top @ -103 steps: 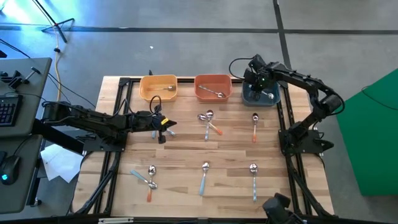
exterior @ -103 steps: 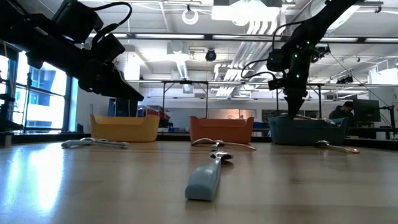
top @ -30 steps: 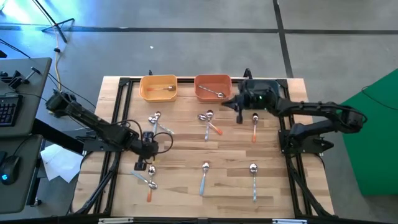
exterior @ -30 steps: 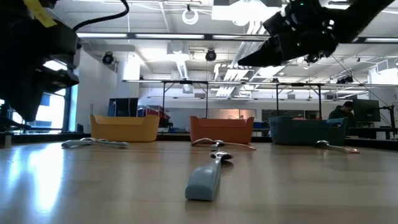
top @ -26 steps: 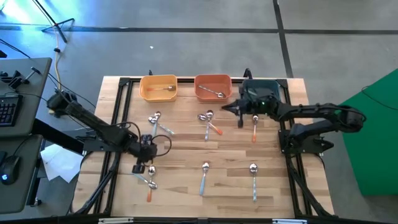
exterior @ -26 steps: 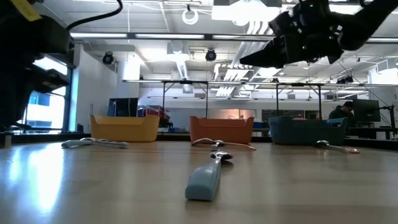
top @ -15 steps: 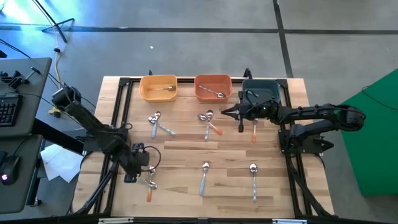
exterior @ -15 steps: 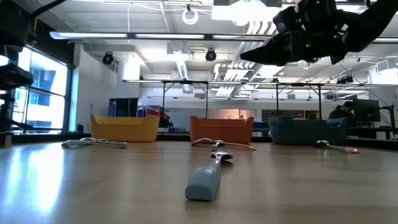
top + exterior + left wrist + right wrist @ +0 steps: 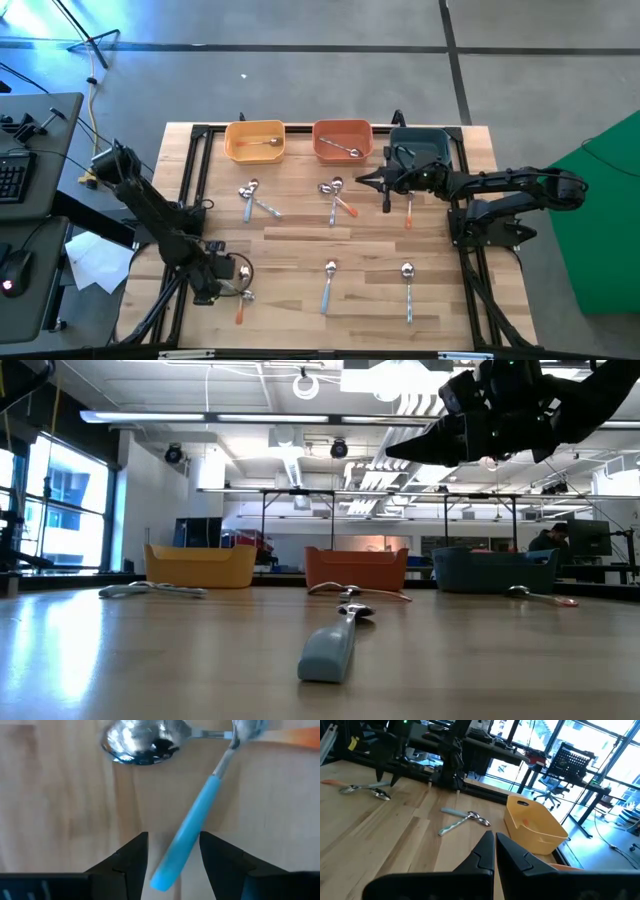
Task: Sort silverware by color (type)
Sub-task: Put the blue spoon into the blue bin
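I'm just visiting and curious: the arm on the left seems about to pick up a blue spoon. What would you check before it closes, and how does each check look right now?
1. Left gripper open: ok, its fingers stand apart.
2. Light blue plastic-handled spoon with a shiny metal bowl between those fingers: ok, the handle's end lies in the gap.
3. Handle free of neighbours: not ok, its neck crosses an orange-handled spoon, with a shiny spoon bowl beside it.
4. Left gripper low enough to grasp: ok, its fingers are down near the table top.
5. Right gripper out of the way: ok, shut, over the wooden table just right of its middle.
6. Dark teal rectangular plastic bin unobstructed: not ok, the right arm is partly over its front.
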`<state>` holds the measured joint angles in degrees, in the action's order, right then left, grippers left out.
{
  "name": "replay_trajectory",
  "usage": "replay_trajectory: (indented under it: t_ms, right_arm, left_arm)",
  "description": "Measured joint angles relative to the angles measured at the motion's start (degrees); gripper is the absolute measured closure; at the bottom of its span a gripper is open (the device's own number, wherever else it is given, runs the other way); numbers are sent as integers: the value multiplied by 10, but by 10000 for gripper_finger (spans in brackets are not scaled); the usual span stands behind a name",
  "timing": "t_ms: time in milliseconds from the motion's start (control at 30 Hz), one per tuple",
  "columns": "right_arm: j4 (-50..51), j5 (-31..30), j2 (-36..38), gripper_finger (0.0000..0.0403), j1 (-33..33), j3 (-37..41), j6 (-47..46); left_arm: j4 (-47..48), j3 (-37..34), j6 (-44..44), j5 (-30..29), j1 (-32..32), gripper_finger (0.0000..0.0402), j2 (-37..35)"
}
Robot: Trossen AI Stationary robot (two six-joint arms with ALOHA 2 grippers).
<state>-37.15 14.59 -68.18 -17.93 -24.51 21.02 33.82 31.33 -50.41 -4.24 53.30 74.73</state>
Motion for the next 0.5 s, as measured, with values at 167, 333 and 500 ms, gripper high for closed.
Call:
replay_trajectory:
  t_ms: [167, 333, 500]
  right_arm:
    - [0, 0, 0, 403, 0, 0, -4]
    - [0, 0, 0, 403, 0, 0, -4]
    - [1, -4, 0, 403, 0, 0, -4]
  left_arm:
    - [-6, 3, -10, 6, 7, 231, 30]
    - [0, 6, -17, 6, 8, 256, 34]
    - [12, 34, 13, 37, 9, 324, 38]
